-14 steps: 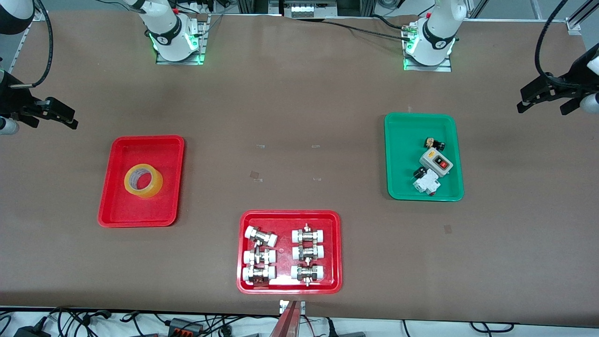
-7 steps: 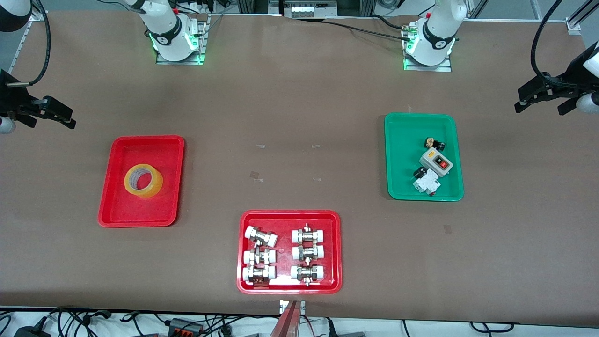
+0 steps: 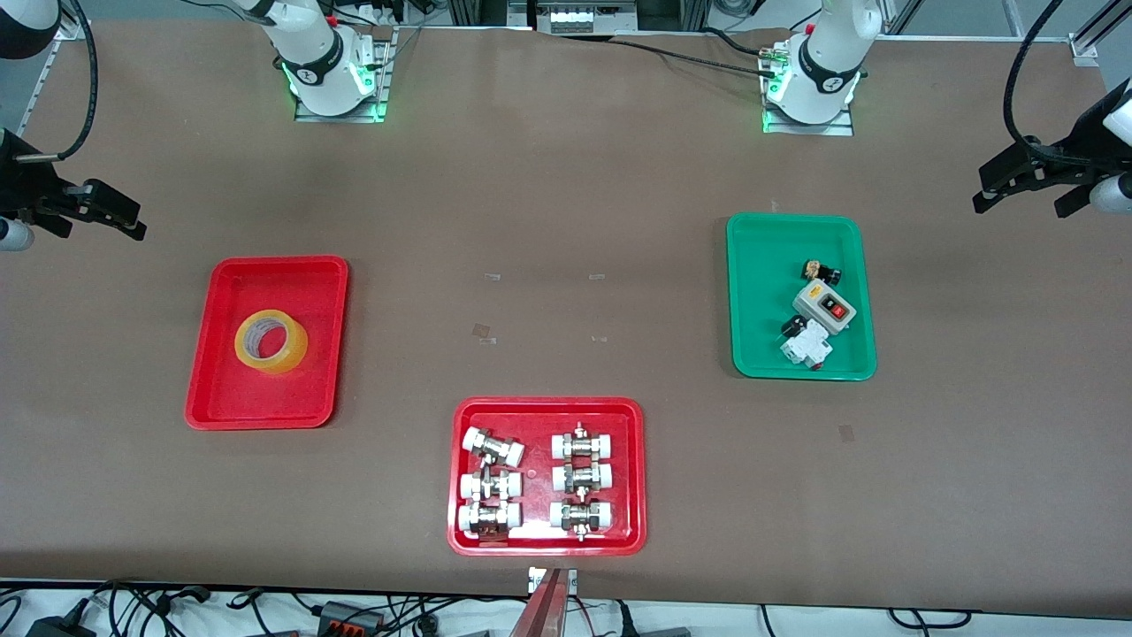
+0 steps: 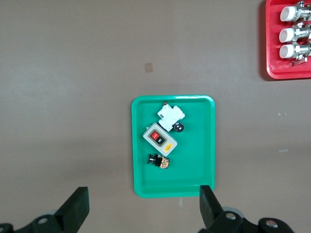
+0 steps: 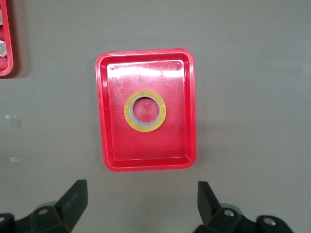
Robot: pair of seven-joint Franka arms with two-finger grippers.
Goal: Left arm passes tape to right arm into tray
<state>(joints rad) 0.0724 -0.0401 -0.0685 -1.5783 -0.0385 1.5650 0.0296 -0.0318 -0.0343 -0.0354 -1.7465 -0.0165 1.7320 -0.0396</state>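
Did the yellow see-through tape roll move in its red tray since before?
No. The ring-shaped translucent yellow tape roll lies flat in the same spot on the bare floor of the shallow red plastic tray, no closer to any rim than before.

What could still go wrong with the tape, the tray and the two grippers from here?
1. The yellow translucent tape roll already lies flat inside the shallow red plastic tray; any new reach there could knock it out.
2. The open right gripper hangs over bare table near that tray, so a careless sweep could nudge its rim.
3. The open left gripper hangs by the green plastic tray of switch parts, possibly a wrong pick.
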